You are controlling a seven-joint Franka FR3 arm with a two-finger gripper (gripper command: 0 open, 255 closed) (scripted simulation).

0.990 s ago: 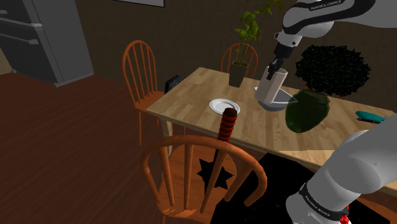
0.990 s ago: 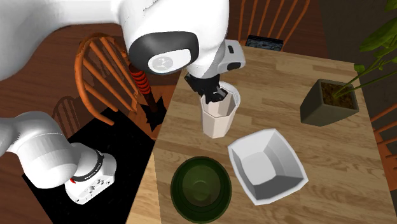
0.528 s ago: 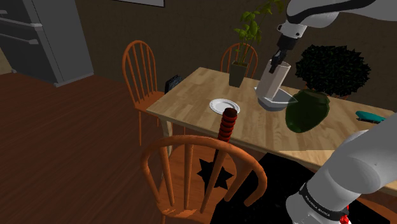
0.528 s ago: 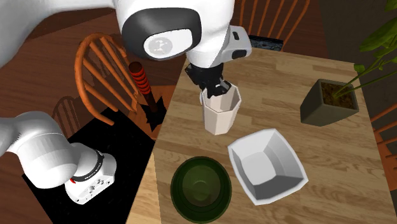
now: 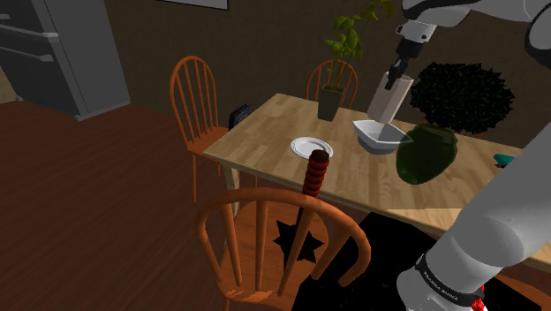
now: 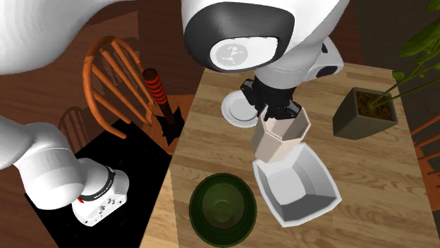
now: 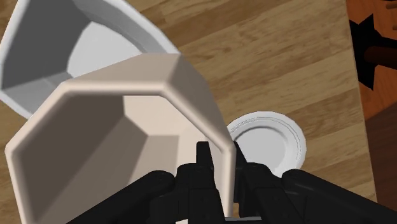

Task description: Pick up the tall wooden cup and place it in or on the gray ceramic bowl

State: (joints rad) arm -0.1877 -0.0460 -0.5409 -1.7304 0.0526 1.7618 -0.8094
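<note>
A: What's hard to see?
B: Cup point(image 7: 121, 140) base, wrist view: its own rim covers it. Arm point(image 6: 240, 42) blocks part of the table point(image 6: 204, 141), 2nd ext. view.
A: Hand point(image 7: 219, 156)?
B: Points down, tilted a bit w/ the cup. Clamped on the cup wall, one finger inside, one outside.
A: Cup where?
B: Hangs under the hand, off the table, foot just over the bowl point(image 6: 314, 176). Touching? Can't tell. Plate point(image 7: 267, 143) lies beyond the outer finger.
A: Writing?
B: Lettering on a dark band low on the arm, unreadable.

cup point(image 6: 280, 137): beige, faceted, airborne, tilted | bowl point(image 6: 304, 184): pale grey, squarish, upright
</note>
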